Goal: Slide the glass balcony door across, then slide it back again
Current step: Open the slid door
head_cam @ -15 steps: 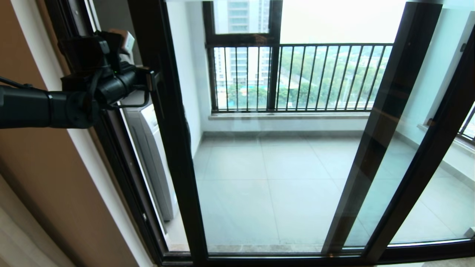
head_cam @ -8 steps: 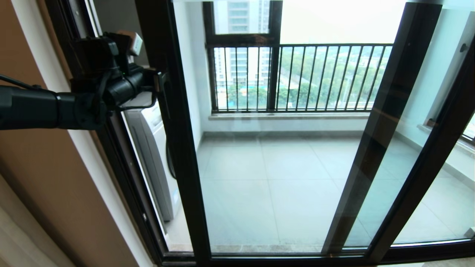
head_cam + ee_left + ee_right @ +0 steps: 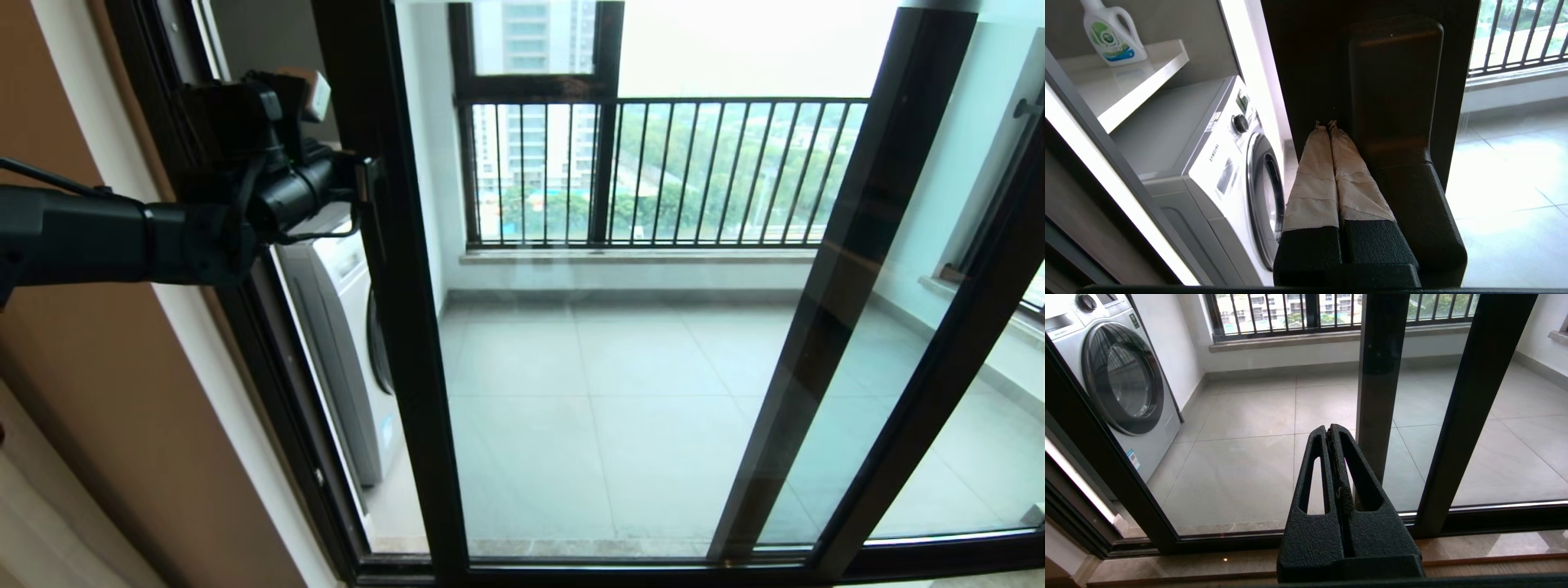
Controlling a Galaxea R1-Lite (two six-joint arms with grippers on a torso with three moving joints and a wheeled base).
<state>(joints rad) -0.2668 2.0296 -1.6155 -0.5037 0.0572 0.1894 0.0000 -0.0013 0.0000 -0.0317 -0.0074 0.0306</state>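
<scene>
1. Glossy dark framing cuts the glass balcony door (image 3: 588, 392) off above; its left upright stands just clear of the jamb.
2. Left gripper (image 3: 1329, 125) presses pinched, tape-wrapped fingertips (image 3: 1314, 171) against the upright beside the smooth latch handle (image 3: 1396, 90), holding nothing.
3. Right gripper (image 3: 1329, 430), matte black, hangs closed, low before the glass.
4. White washing machine (image 3: 343, 327) shows partly through the gap.

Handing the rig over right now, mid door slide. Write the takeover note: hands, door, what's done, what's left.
Left hand: fingers shut, tips pressed on the glass balcony door upright beside its latch handle.
Right hand: shut, empty, held low before the glass.
Door: partly slid across; the gap at its left upright shows the washing machine and has widened over the last second.
Done: slide begun.
Left: finish the slide, then slide it back.
</scene>
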